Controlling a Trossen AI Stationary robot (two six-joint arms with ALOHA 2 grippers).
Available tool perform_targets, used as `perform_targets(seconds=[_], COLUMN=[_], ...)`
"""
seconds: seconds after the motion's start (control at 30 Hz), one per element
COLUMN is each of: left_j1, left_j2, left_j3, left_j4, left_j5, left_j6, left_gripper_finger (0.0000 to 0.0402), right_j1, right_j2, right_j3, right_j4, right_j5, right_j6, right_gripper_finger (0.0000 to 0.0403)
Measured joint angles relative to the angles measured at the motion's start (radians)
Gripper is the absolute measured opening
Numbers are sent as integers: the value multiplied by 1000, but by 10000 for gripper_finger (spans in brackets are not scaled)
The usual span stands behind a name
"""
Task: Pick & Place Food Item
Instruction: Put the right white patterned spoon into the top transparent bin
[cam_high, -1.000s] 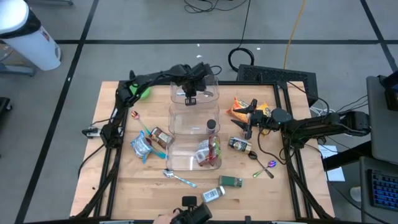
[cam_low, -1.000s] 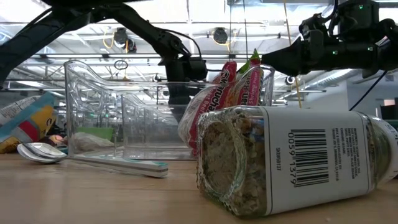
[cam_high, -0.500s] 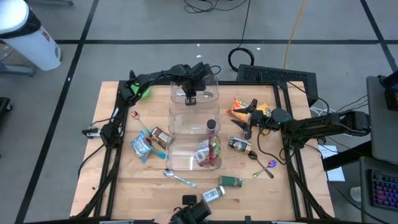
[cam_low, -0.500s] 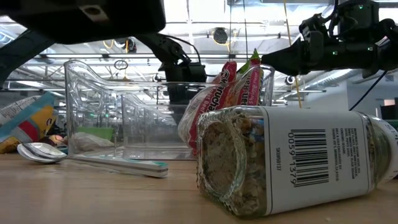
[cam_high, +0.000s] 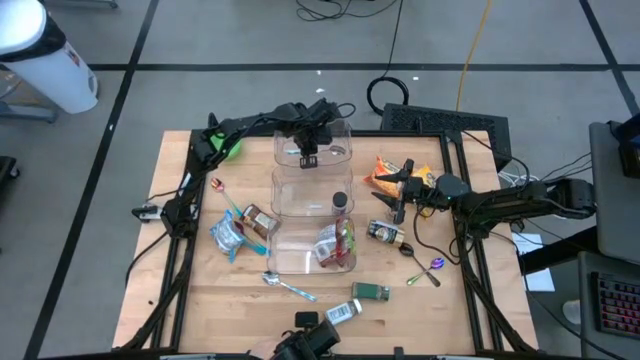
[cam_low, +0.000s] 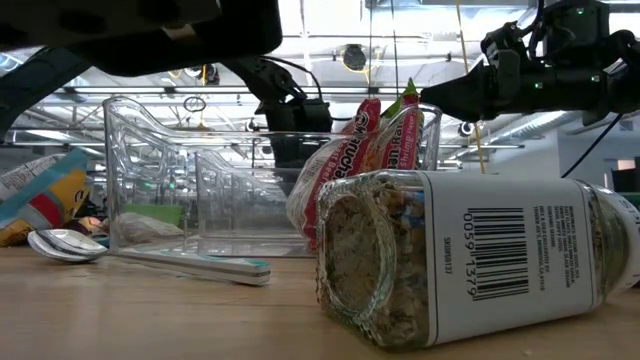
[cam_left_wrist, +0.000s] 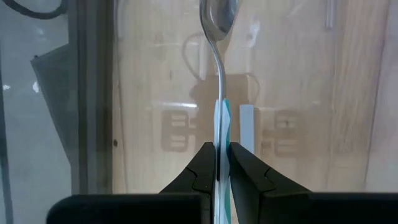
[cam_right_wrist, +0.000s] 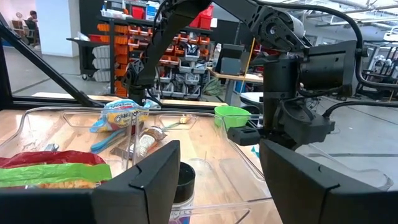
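Observation:
Three clear bins stand in a row down the middle of the table. My left gripper hangs over the far bin, pointing steeply down, shut on a spoon with a teal and white handle. The near bin holds a red snack bag; a dark-capped bottle stands in the middle one. At the right, my right gripper is open and level beside an orange snack bag, touching nothing; in its own view the fingers frame the bins. My left gripper pinches the spoon's teal and white handle between its two fingers. The fingers come from above, slanting steeply down, and stand across the handle. The bowl end points right, over the far bin; whether it touches the bin's floor I cannot tell.
Left of the bins lie snack packets and a green thing. A spoon and small jars lie near the front edge, one jar right before the low camera. A dark bottle and purple spoons lie at the right.
Both grippers have kept still, and the spoon stays in the left gripper over the far bin. A dark blurred thing has come across the top left of the low view, close to that camera.

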Motion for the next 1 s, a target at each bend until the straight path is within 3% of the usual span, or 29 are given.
perform_targets(seconds=[0.7, 1.0], left_j1=[4, 5], left_j2=[45, 46], left_j3=[2, 2], left_j4=[-3, 7], left_j5=[31, 28], left_j6=[-19, -41], left_gripper_finger=[28, 101], right_j1=[-18, -18], right_j2=[0, 0], right_j3=[0, 0], right_j4=[-11, -14], right_j5=[-3, -3], right_j6=[0, 0], right_gripper_finger=[212, 212])
